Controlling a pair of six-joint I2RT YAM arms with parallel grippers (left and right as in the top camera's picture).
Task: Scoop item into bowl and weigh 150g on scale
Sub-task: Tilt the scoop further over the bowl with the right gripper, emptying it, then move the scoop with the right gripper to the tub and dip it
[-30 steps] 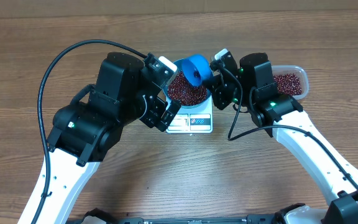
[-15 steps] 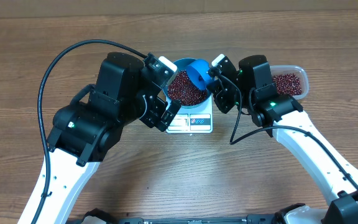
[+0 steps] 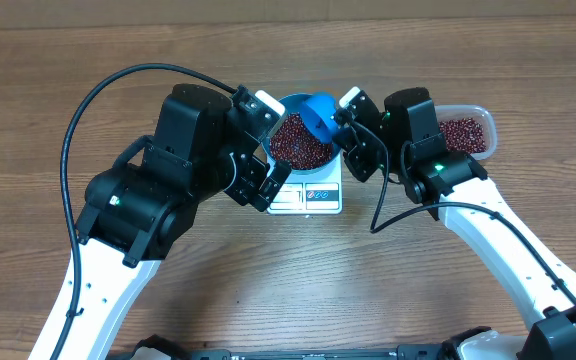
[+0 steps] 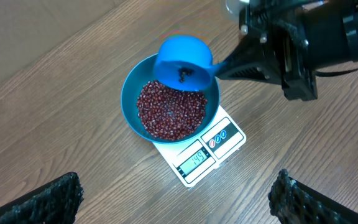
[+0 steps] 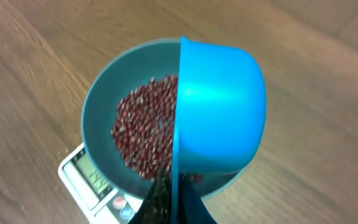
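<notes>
Brown wood-grain table (image 3: 468,280) underneath, planks running side to side.

Right gripper (image 5: 169,202) clenched on the handle of a small blue scoop (image 4: 182,59). Scoop tipped on its side over the bowl's rim, mouth turned toward the bowl's inside, a few beans clinging within.

Below it, the bowl (image 4: 129,106): round, deep, smooth blue. Inside, the beans (image 4: 169,111): tiny dark red-brown ovals, some pale-flecked, a loose mass covering the bottom and climbing partway up the walls.

Bowl seated on the white square scale (image 4: 229,134), hiding most of it. Only the front strip showing, with a lit display (image 4: 196,160) and round buttons; digits too small to read surely.

Left gripper (image 4: 176,202) spread wide and grasping nothing, hovering just beside bowl and scale.

Farther right, beyond the right arm, a clear plastic tub (image 3: 480,112) with more of the same beans.
</notes>
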